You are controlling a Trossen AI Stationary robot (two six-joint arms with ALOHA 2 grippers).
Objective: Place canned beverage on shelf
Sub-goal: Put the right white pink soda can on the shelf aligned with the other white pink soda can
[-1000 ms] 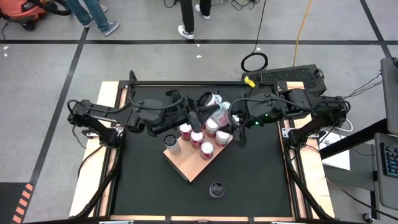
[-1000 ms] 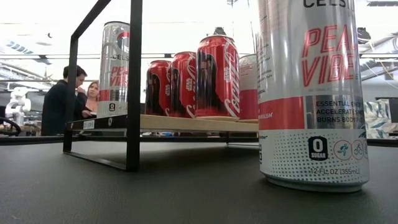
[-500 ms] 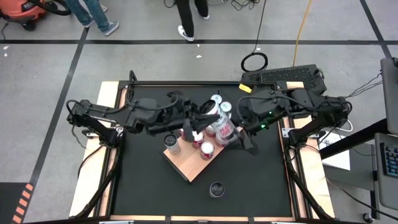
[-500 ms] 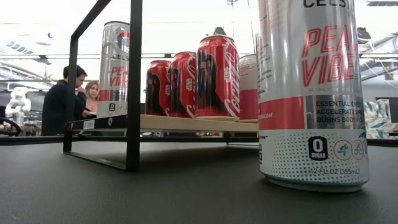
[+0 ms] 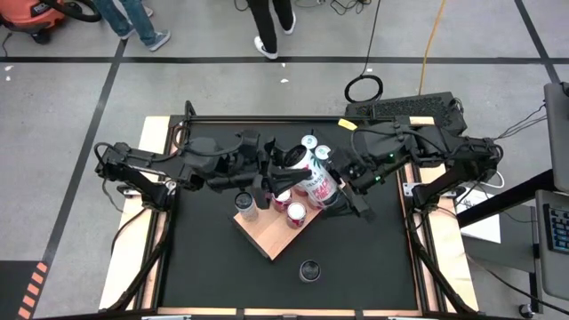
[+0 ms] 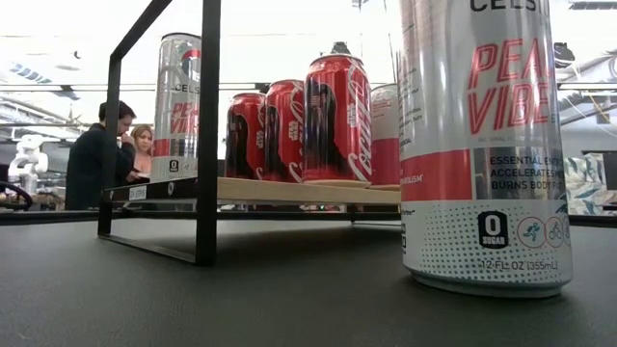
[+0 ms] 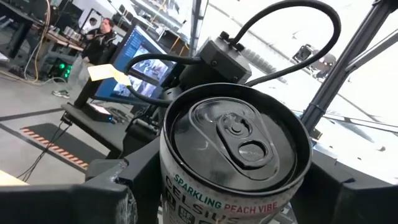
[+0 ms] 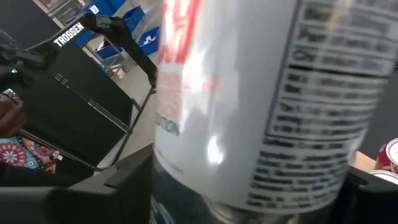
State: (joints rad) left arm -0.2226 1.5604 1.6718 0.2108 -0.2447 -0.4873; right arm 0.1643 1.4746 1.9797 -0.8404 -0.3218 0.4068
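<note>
The black counter fills the middle of the high view, and both dark arms reach in from its left and right edges to meet just above centre.

The shelf, a light wooden board set at a diagonal, lies at the centre of the frame. In the low view it shows as a raised plank on a black frame.

The left gripper and the right gripper close in from opposite sides on one tall white peach can. That can hangs tilted over the upper right edge of the shelf, not standing on it. In the left wrist view the can's top sits between the left jaws, which grasp it. In the right wrist view its label fills the frame; whether the right jaws clench it or only bracket it I cannot tell.

A second tall can stands alone on the counter at lower centre and looms at the right of the low view.

On the shelf, three red cans stand in a row, with a silver can at the board's left corner.

Two people stand at the far left of the low view.
</note>
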